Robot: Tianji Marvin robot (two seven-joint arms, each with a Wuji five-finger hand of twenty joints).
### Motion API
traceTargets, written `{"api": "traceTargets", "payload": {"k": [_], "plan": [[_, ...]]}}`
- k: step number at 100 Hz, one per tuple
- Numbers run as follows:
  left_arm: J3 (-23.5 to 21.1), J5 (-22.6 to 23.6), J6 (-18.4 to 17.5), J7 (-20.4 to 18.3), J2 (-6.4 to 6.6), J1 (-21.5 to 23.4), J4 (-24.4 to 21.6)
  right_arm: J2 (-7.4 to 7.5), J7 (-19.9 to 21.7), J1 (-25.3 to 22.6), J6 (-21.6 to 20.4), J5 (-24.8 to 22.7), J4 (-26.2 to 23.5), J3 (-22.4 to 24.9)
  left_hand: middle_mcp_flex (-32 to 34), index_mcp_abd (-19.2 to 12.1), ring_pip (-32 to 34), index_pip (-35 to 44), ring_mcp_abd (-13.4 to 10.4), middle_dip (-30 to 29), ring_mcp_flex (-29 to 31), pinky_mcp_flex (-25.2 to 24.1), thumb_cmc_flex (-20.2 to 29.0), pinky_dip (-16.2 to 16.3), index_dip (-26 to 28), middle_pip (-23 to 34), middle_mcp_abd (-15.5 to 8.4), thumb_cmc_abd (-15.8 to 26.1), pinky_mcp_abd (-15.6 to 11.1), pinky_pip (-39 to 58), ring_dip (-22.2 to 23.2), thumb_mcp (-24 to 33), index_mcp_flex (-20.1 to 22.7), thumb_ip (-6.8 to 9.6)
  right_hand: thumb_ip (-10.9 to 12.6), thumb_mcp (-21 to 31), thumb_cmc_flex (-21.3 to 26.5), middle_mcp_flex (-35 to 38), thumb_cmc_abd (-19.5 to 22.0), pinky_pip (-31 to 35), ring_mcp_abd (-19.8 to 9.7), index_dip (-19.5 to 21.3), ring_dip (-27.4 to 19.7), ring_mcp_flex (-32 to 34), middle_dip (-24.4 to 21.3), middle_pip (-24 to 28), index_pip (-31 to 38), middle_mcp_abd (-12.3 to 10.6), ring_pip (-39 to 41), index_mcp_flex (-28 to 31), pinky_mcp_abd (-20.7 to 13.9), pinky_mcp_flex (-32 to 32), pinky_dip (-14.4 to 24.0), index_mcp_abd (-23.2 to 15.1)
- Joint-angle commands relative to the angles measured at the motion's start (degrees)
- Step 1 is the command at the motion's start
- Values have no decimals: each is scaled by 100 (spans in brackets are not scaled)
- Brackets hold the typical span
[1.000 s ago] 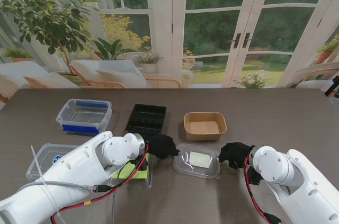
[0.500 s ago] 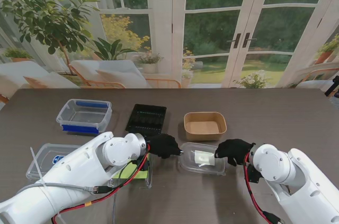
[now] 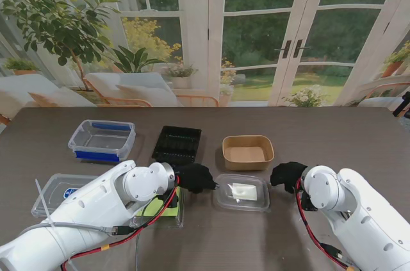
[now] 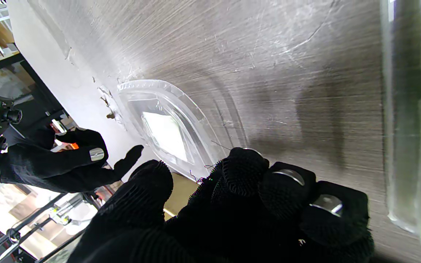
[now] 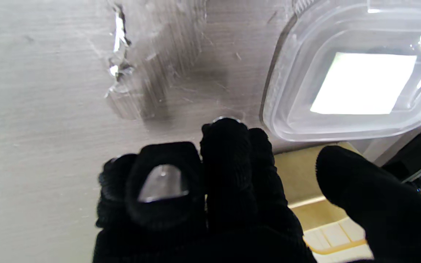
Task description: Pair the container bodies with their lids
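A clear plastic lid [image 3: 242,192] with a white label lies flat on the dark table, between my two hands. My left hand [image 3: 195,177] sits at the lid's left edge with curled fingers. In the left wrist view the lid's [image 4: 166,131] rim ends in the gap between the thumb and fingers of that hand [image 4: 239,204], and nothing is pinched. My right hand [image 3: 287,173] is just off the lid's right end and holds nothing. Its thumb stands apart from the fingers [image 5: 214,190], beside the lid [image 5: 360,80]. A brown paper container [image 3: 248,151] stands open just beyond the lid.
A black tray [image 3: 177,144] lies left of the brown container. A clear box with blue trim [image 3: 102,139] stands at the far left. Another clear container [image 3: 57,191] sits near my left arm. A clear box with green inside [image 3: 160,208] lies under my left wrist.
The lid was tilted between both hands and now lies flat, slightly farther right. My right hand has let go and drawn back to the right, farther from me. The left hand has barely moved.
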Motion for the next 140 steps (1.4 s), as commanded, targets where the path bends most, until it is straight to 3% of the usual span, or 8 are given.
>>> {"api": "traceTargets", "payload": {"k": [1, 33, 66, 90, 123, 140], "plan": [[-8, -20, 36, -133, -9, -5, -13, 5, 159, 46, -20, -47, 95, -89, 139, 191, 204, -55, 244, 48, 98, -71, -27, 0, -34, 68, -39, 33, -398, 60, 16, 108, 108, -134, 145, -6, -212, -108, 5, 91, -2, 59, -23, 183, 82, 174, 100, 30, -10, -168, -87, 1048, 126, -103], [-49, 2, 91, -150, 12, 44, -59, 39, 309, 212, -169, 75, 260, -374, 147, 193, 190, -48, 257, 46, 107, -72, -20, 5, -31, 64, -38, 36, -397, 57, 18, 102, 125, -134, 164, -101, -258, -78, 68, 63, 7, -12, -17, 156, 74, 179, -3, 4, -21, 177, -135, 1010, 113, -279], [-70, -17, 163, -194, 30, 91, -97, 32, 276, 320, -131, 258, 376, -581, 149, 206, 172, -54, 277, 44, 94, -88, -8, 11, -33, 53, -22, 36, -387, 42, 27, 93, 112, -134, 174, -99, -250, -131, 70, 36, -23, -35, 0, 119, 89, 179, -70, 9, -23, 129, -173, 964, 108, -249], [-51, -58, 169, -240, 34, 84, -91, 32, 316, 217, -73, 520, 315, -507, 148, 196, 159, -42, 297, 44, 80, -92, -6, 19, -29, 50, -20, 35, -381, 36, 33, 82, 139, -134, 175, -85, -237, -129, 67, 32, 0, -21, 2, 116, 91, 181, -47, 18, -19, 137, -174, 953, 114, -256], [-221, 16, 124, -172, 69, 220, -302, -19, 238, -71, 165, 1258, 86, -157, 142, 193, 163, -36, 282, 47, 86, -107, 0, 27, -27, 47, -16, 35, -374, 21, 40, 82, 152, -132, 164, -7, -178, -131, 19, 35, 110, -12, 9, 88, 90, 186, -30, 117, -4, 146, -101, 863, 150, -198], [-247, 39, 77, -146, 73, 228, -360, -30, 213, -224, 200, 1352, -88, 39, 146, 195, 163, -39, 282, 47, 87, -107, -3, 30, -28, 46, -18, 33, -373, 19, 40, 84, 146, -132, 154, 9, -173, -128, 12, 40, 121, -15, 9, 85, 88, 187, -37, 122, 0, 153, -75, 858, 163, -178]]}}
